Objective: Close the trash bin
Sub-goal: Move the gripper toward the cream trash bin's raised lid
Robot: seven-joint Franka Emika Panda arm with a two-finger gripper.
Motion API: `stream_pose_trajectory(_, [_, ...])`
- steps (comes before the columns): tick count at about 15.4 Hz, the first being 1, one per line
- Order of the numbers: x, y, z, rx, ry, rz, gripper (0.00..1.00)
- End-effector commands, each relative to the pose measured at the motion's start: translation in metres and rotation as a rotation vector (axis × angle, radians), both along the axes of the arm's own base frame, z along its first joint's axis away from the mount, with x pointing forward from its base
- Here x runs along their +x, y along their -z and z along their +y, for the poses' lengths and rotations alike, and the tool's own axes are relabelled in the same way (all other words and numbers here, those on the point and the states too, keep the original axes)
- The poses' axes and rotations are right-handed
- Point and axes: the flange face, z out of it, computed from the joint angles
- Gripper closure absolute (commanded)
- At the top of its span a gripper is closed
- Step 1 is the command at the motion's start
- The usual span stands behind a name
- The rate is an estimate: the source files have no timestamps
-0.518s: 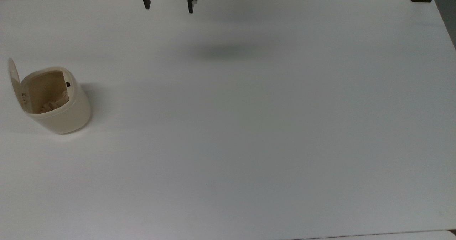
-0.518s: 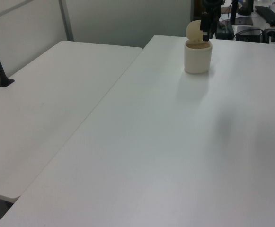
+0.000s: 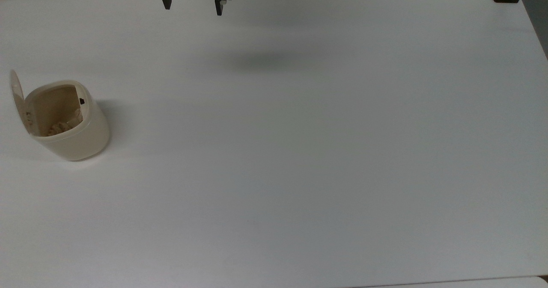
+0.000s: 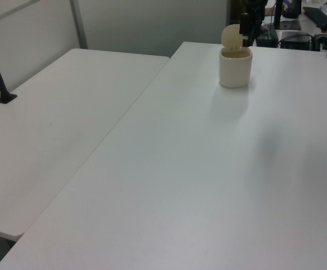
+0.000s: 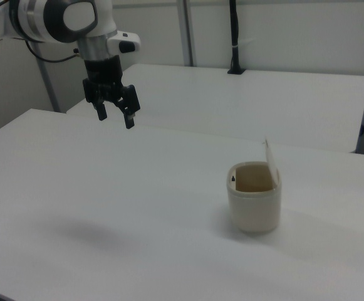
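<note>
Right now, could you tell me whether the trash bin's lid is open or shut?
Open: the lid stands upright beside the trash bin, exposing its inside.

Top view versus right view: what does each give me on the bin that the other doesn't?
The top view alone looks down into the trash bin and shows crumpled scraps at its bottom. The right view alone shows the gripper hanging high above the table, jaws open, well away from the bin. Both show the lid standing upright and a small black button on the inner wall.

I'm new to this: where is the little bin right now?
The trash bin stands near the top view's left edge of the white table, lid up, far from the gripper.
</note>
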Motion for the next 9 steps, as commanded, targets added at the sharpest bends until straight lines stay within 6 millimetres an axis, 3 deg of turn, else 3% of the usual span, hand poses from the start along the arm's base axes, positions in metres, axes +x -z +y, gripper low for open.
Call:
stream_pose_trajectory(1, [-0.009, -0.005, -0.001, 0.007, -0.011, 0.004, 0.00])
stream_pose_trajectory(3, [-0.009, -0.006, -0.006, 0.011, -0.011, 0.002, 0.03])
stream_pose_trajectory(5, [-0.007, -0.003, -0.007, 0.015, -0.011, -0.001, 0.33])
stream_pose_trajectory(7, [-0.005, -0.006, -0.016, 0.018, 0.008, -0.021, 0.76])
stream_pose_trajectory(8, [-0.004, -0.008, -0.023, 0.016, 0.023, -0.038, 0.90])
stream_pose_trajectory(9, [-0.002, -0.014, -0.031, 0.015, 0.049, -0.065, 0.97])
